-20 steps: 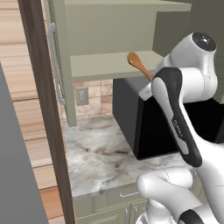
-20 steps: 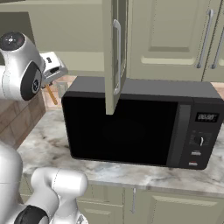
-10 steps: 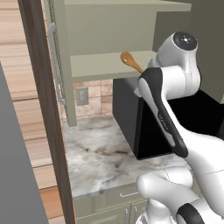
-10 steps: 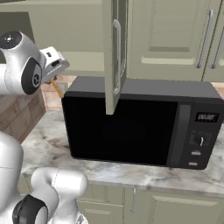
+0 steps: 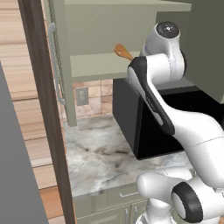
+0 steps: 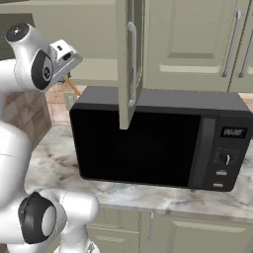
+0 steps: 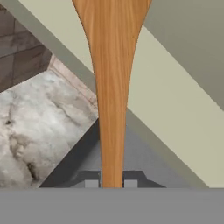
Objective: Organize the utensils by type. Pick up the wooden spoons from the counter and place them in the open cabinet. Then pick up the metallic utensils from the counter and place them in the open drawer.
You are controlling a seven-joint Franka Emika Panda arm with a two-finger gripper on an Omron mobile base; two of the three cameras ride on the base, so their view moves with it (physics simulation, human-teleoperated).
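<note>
A kitchen corner is seen, with a pale sage-green wall cabinet (image 5: 109, 65) of flat matte panels standing open; its door (image 6: 128, 64) carries a long brushed-metal bar handle (image 6: 132, 64). Below it a grey-white marbled stone bench (image 5: 100, 153) with darker veins is laid, glossy and smooth. A boxy black microwave (image 6: 158, 143) with a dark glass front is set on the bench. Tan tiled wall is visible behind it. The white arm is raised to the level of the cabinet's lower shelf (image 5: 96, 68). An orange-tan wooden spoon (image 7: 112, 87), fine-grained, with a slim handle flaring wider away from the hand, is clamped between the two small dark fingertips of the end effector (image 7: 110, 183). In the left base view its rounded bowl is seen above the shelf's front edge.
</note>
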